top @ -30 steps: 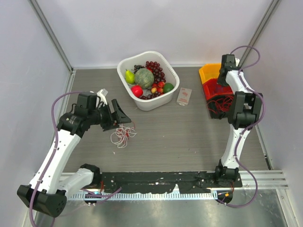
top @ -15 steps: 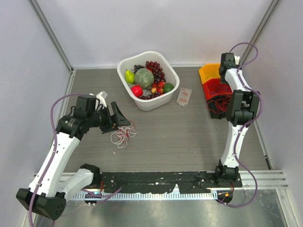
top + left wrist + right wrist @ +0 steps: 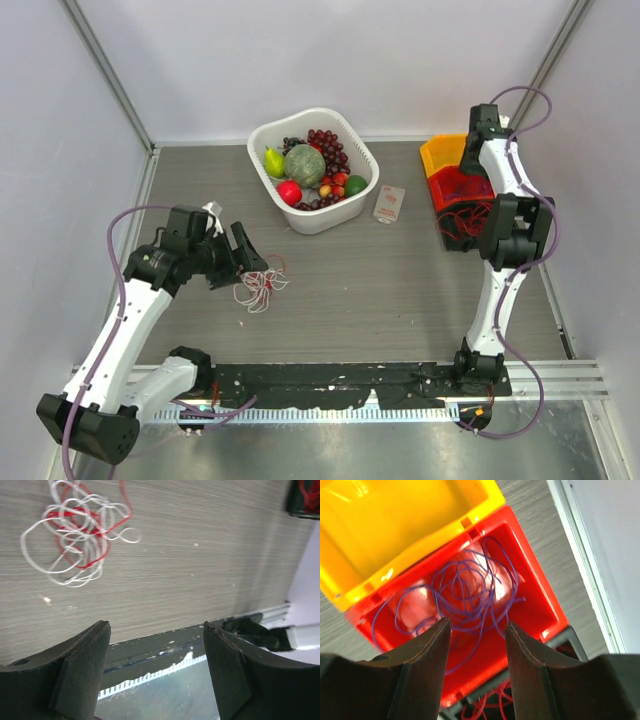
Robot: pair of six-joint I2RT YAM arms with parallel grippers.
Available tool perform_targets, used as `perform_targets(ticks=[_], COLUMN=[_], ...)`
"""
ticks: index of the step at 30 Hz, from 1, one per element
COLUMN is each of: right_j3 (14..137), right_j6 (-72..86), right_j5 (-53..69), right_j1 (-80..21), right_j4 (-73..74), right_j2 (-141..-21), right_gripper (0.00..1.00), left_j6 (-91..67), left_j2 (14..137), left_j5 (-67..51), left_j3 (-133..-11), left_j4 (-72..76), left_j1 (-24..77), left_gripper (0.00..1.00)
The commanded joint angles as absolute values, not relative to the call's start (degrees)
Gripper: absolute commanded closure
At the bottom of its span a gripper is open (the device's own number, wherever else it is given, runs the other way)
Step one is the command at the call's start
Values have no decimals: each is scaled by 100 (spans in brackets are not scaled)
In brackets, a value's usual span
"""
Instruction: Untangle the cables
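Note:
A tangle of white and red cables (image 3: 260, 288) (image 3: 80, 540) lies on the grey table. My left gripper (image 3: 252, 256) (image 3: 157, 625) hovers just beside it, on its left, open with nothing between the fingers. My right gripper (image 3: 472, 160) (image 3: 477, 622) hangs over the red bin (image 3: 462, 187) (image 3: 535, 605), open and empty. A loose purple cable (image 3: 470, 597) lies coiled inside that bin below the fingertips. Red cable (image 3: 458, 222) (image 3: 490, 705) fills the black bin (image 3: 448, 238) on the near side of the red one.
A yellow bin (image 3: 440, 152) (image 3: 395, 525) stands behind the red one. A white basket (image 3: 362, 190) of fruit sits at the back centre, with a small packet (image 3: 389, 203) to its right. Walls close in both sides; a black rail (image 3: 330, 380) runs along the near edge.
My right gripper has opened above the red bin. The left arm has shifted slightly nearer and lower, towards the white and red tangle, its jaws still open.

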State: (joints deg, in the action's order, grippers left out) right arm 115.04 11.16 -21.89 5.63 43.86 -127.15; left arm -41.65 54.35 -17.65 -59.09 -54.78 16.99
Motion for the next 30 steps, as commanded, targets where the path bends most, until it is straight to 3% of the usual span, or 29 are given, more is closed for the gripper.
perform_targets(ticks=[1, 6, 14, 18, 20, 24, 28, 29, 30], right_j3=[11321, 10016, 7368, 6075, 5688, 5703, 5714, 5591, 5338], right_j6=[1406, 1573, 1976, 2958, 3320, 3349, 2980, 2997, 3023], right_j5=[-2082, -1593, -624, -492, -229, -341, -729, -686, -564], right_j1=[458, 1, -2878, -3814, -3955, -4201, -4438, -4447, -4421], right_j4=[4623, 4378, 3824, 2876, 2682, 3005, 3156, 2868, 2726], right_j2=[-11488, -10127, -8219, -7192, -7015, -6970, -6830, -6733, -6689], right_gripper=[47, 47, 47, 46, 46, 44, 40, 35, 22], left_j6=[-4245, -4201, -3946, -3833, -3736, -3963, -4324, -4324, -4307], left_j2=[5528, 6054, 7408, 8146, 8550, 8693, 8307, 8106, 7930], left_j5=[-714, -571, -1019, -1151, -1265, -1406, -1704, -1696, -1714], left_j3=[-5749, -5362, -4765, -4684, -4833, -5071, -5089, -5098, -5098], left_j4=[-5844, -5556, -4669, -4193, -4184, -3939, -3718, -3726, -3753], left_j1=[1714, 1723, 1723, 1897, 2204, 2916, 3488, 3620, 3682], left_gripper=[21, 21, 18, 23, 30, 69, 83, 85, 87])
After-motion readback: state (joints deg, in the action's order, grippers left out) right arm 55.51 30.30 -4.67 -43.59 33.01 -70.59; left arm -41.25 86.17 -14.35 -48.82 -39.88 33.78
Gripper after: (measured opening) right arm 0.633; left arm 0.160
